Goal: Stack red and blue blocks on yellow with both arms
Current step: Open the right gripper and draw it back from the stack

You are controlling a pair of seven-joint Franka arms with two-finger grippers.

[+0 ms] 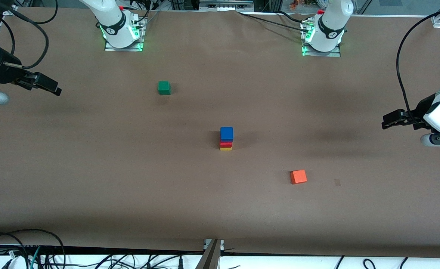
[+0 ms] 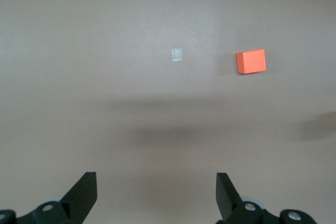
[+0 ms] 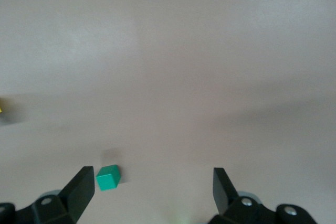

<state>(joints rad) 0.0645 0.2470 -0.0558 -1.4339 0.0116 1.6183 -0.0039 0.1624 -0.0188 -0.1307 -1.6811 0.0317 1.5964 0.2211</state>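
A stack of three cubes stands in the middle of the table. The blue block [image 1: 226, 133] is on top, the red block [image 1: 226, 143] is under it, and the yellow cube [image 1: 226, 148] is at the bottom. My left gripper [image 1: 385, 123] hangs over the left arm's end of the table, well away from the stack. It is open and empty in the left wrist view [image 2: 156, 187]. My right gripper [image 1: 56, 89] hangs over the right arm's end of the table. It is also open and empty in the right wrist view [image 3: 153, 184]. Only the right wrist view shows a sliver of the stack, at its left edge.
A green cube [image 1: 164, 87] lies farther from the front camera than the stack, toward the right arm's base; it also shows in the right wrist view [image 3: 108, 177]. An orange cube [image 1: 298, 176] lies nearer, toward the left arm's end, beside a small tape patch [image 1: 337, 182]. Both show in the left wrist view, the cube [image 2: 251, 61] and the patch [image 2: 177, 54].
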